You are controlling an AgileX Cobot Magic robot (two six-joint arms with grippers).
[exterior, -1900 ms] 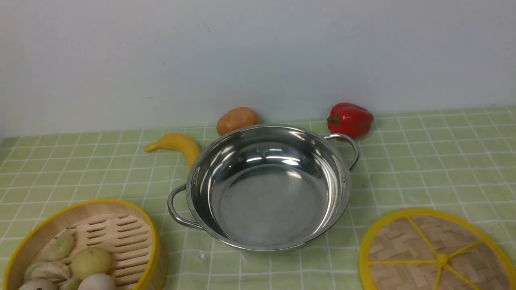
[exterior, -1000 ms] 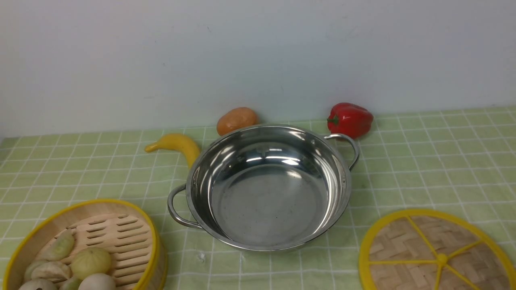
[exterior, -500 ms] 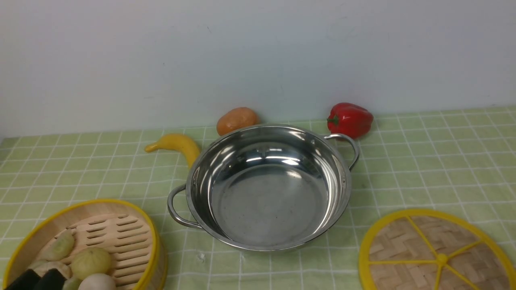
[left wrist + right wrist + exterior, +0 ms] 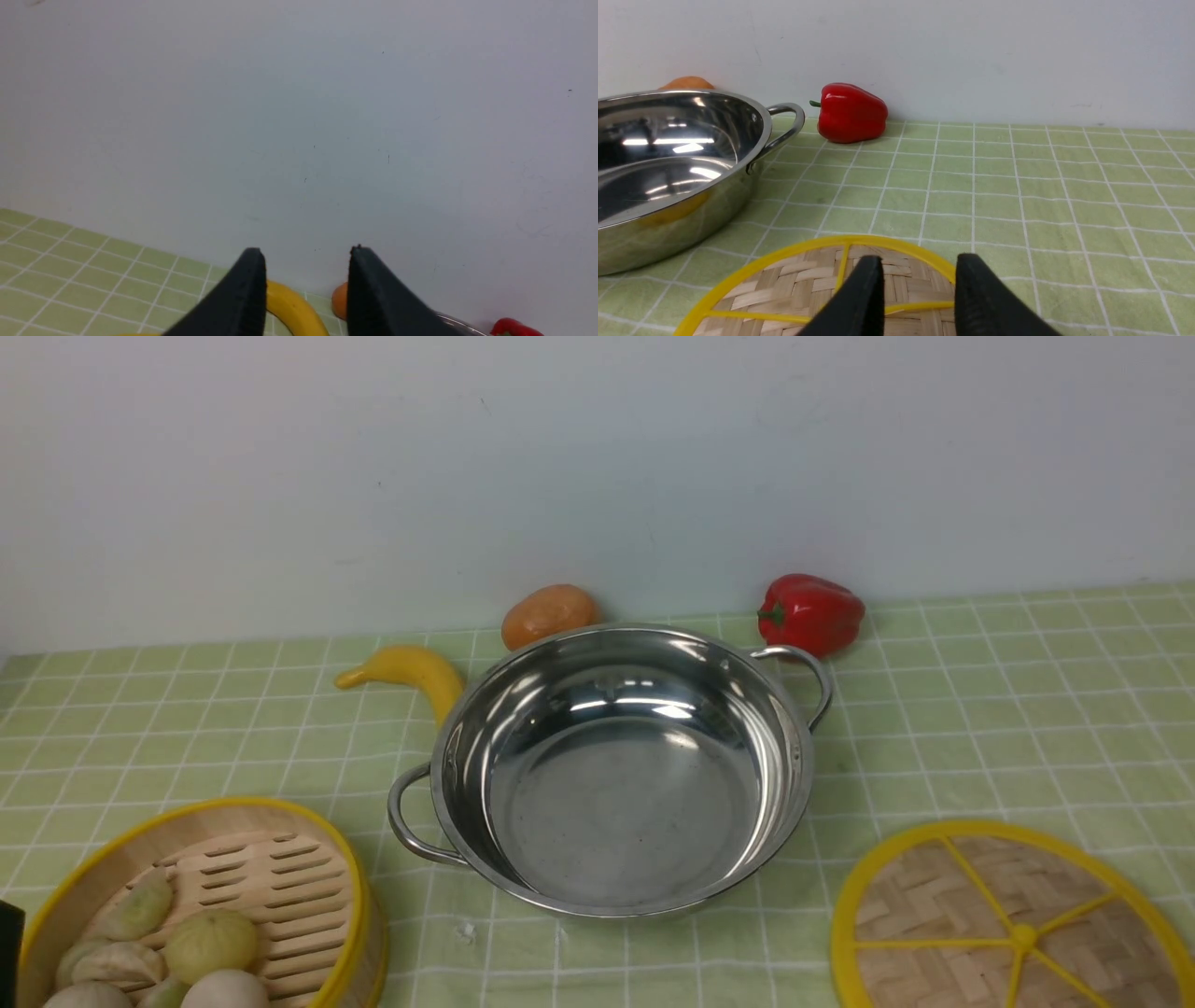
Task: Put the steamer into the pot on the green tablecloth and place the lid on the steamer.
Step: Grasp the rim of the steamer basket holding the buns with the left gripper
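You: left claw point(image 4: 306, 252) shifted from steamer point(image 4: 280, 887) middle to its left rim, parted, empty; right claw point(image 4: 920, 259) unmoved, also parted, empty, by lid point(image 4: 784, 289); grasp pending.

The left gripper point(image 4: 306, 256) had pushed two black fingertips in over the dumplings point(image 4: 210, 943) at the near side of the steamer point(image 4: 271, 887), by the green tablecloth's point(image 4: 980, 709) near left corner. It then drew off leftward, leaving only a dark sliver outside the rim.

front cam high, wrists low, pot point(image 4: 621, 803) shared
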